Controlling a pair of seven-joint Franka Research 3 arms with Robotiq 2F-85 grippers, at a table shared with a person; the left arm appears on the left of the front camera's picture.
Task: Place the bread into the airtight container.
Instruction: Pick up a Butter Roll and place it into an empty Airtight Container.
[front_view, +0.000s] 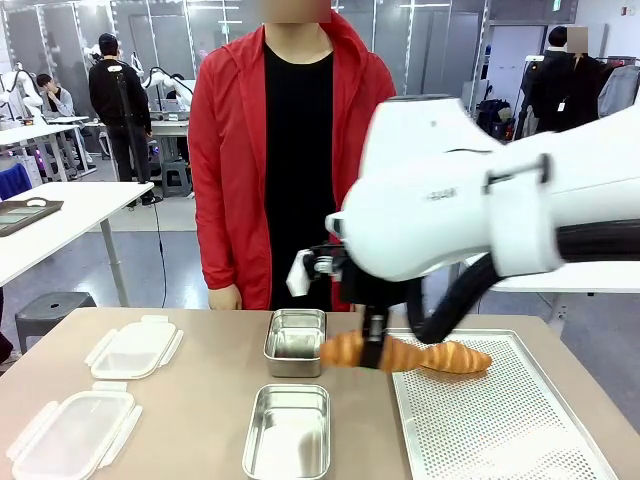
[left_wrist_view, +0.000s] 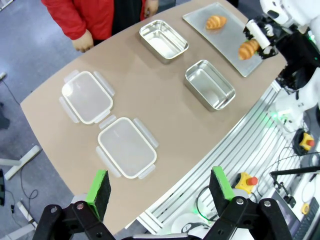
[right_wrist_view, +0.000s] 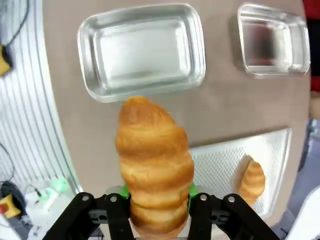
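Front: table-level, facing person (front_view: 290, 150) across table (front_view: 200, 400). Left wrist: high overhead. Right wrist: close above; all share steel containers (right_wrist_view: 142, 50).

A person in a red jacket (front_view: 225, 170) stands top centre behind the tan table (front_view: 200, 400). A perforated tray (front_view: 500, 420) lies lower right, a grey stool (front_view: 48, 305) far left.
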